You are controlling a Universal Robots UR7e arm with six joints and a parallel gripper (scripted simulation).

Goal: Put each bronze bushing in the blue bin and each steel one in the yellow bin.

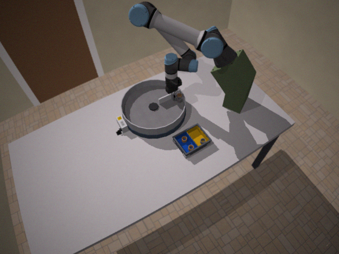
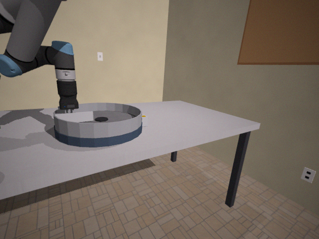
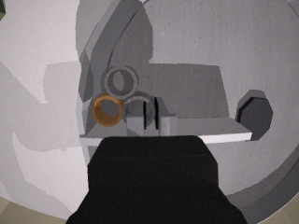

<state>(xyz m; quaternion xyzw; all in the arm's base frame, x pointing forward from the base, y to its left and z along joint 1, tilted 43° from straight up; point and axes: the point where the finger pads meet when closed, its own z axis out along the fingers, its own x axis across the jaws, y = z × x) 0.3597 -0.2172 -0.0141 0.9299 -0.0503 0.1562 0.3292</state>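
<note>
My gripper (image 1: 174,96) (image 2: 66,111) (image 3: 149,106) reaches down into the round turntable (image 1: 153,127) (image 2: 97,128) at its right side, beside the wall. In the wrist view the fingers are shut on the wall of a steel bushing (image 3: 133,108). A bronze bushing (image 3: 95,111) (image 1: 179,94) stands right next to it, touching or nearly so. A second steel bushing (image 3: 120,69) stands just beyond them. The blue bin (image 1: 179,142) holds two bronze bushings (image 1: 184,138) (image 1: 190,147). The yellow bin (image 1: 197,134) holds one steel bushing (image 1: 203,139).
A white guide plate (image 1: 164,99) (image 3: 187,88) (image 2: 101,119) runs from the turntable's dark hub (image 1: 153,106) (image 3: 254,114) to the bushings. A green block (image 1: 235,79) at the arm's base stands at the back right. A small sensor box (image 1: 120,123) sits left of the turntable.
</note>
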